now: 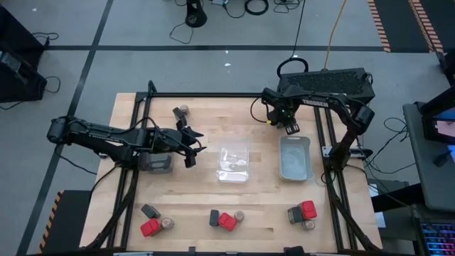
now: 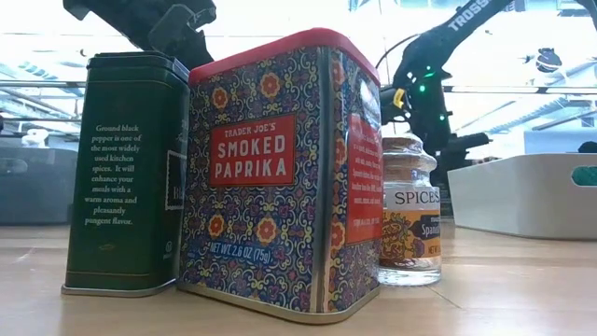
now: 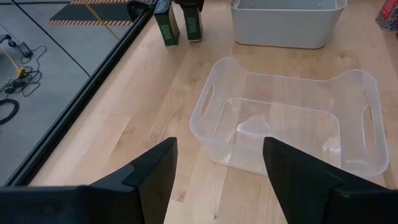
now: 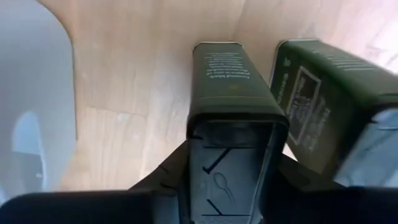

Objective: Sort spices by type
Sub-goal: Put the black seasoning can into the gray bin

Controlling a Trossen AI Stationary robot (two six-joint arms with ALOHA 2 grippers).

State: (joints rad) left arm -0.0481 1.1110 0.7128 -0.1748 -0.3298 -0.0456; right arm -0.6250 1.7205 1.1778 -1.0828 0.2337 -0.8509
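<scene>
Gripping: right gripper (image 1: 290, 126) pinches a black tin (image 4: 234, 93) at table's back edge, second black tin (image 4: 329, 99) just beside it.
Left gripper (image 3: 217, 168): fingers spread, empty, hovering near clear tray (image 3: 292, 118).
Trays: clear one, grey tray (image 1: 296, 158) both look empty.
Spices left: three mixed clusters along front edge, e.g. red box (image 1: 227, 222); a brown jar (image 1: 183, 111) at back-left.
Progress: early, judging by layout; most unsorted.

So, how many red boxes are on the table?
3. All along the table edge at the high view's bottom: one red box left, one middle, one right. Others may be hidden.
</scene>
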